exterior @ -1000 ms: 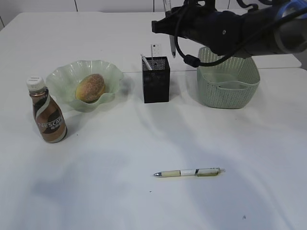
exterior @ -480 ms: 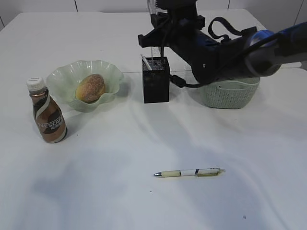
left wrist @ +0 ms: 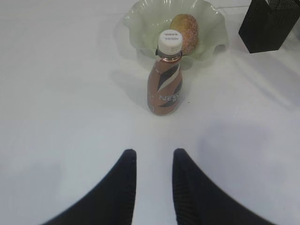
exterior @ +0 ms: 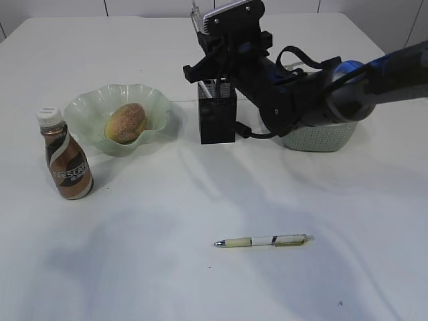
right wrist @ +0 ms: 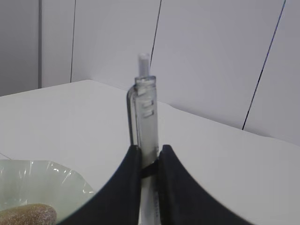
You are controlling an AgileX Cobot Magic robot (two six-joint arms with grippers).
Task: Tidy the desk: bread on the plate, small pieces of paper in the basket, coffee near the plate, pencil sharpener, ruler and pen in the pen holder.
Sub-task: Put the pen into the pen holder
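My right gripper (right wrist: 150, 149) is shut on a clear pen (right wrist: 146, 108) and holds it upright. In the exterior view this gripper (exterior: 204, 41) is right above the black mesh pen holder (exterior: 217, 124), with the pen's top (exterior: 195, 15) sticking up. A second pen (exterior: 264, 241) lies on the white desk (exterior: 167, 200) at the front. The bread (exterior: 126, 122) lies in the wavy green plate (exterior: 87, 110). The coffee bottle (exterior: 65, 157) stands beside the plate. My left gripper (left wrist: 153, 152) is open and empty, short of the bottle (left wrist: 165, 79). The ruler, pencil sharpener and paper pieces are hidden.
The green woven basket (exterior: 321, 139) stands right of the pen holder, mostly covered by my right arm. The left wrist view also shows the plate (left wrist: 140, 28), the bread (left wrist: 185, 26) and the pen holder (left wrist: 269, 26).
My right arm has swung left from above the basket to over the pen holder, carrying the clear pen. The other objects have not moved.
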